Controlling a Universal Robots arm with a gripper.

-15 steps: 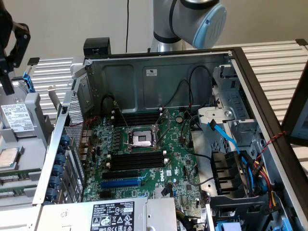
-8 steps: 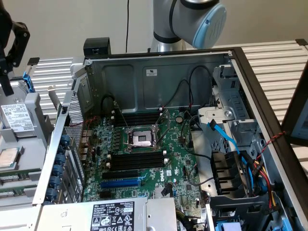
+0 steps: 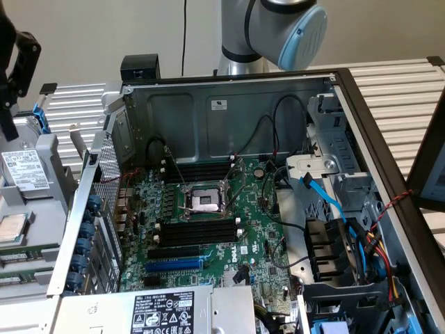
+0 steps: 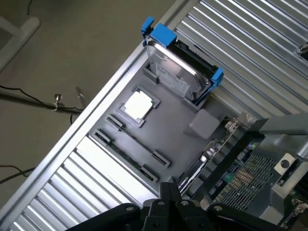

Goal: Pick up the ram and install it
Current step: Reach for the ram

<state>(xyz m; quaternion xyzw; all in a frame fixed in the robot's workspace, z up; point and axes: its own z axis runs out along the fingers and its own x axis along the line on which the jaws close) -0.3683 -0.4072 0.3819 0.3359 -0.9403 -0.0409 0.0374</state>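
The gripper (image 4: 169, 188) was black & its 2 fingers were squeezed tight together w/ nothing btwn them. It hung over a gray tray (image 4: 178, 130) that sat outside the computer box. Closest to the gripper on that tray were little dark holders (image 4: 115, 123), set in 2 rows, each row w/ a thin line running btwn its ends. The ram (image 3: 21, 255) was on this part of the tray, under the gripper & apart from it. In the exterior view it looked like a thin green strip. It was not yet in the computer. A bit farther from the gripper lay a square silver chip (image 4: 138, 105), flat in its own small frame. Past the chip, farther again, a hard drive (image 4: 175, 79) stood tilted in a slot, w/ a blue bracket (image 4: 163, 34) around it. Off to the gripper's side was the open computer box (image 3: 188, 118), just beside the tray. Inside it lay a big green board (image 3: 261, 223). In the middle of the board sat an open chip socket (image 3: 204, 202), w/ long black slots (image 3: 198, 233) on 2 sides of it. A blue slot (image 3: 174, 265) ran beside the black ones, on the side away from the socket. A blue cable (image 3: 323, 198) bent down across the metal cage at the far side of the box. Far from the gripper, behind the box's back wall, stood the robot arm (image 3: 240, 35) w/ a round light-blue cap (image 3: 306, 31).
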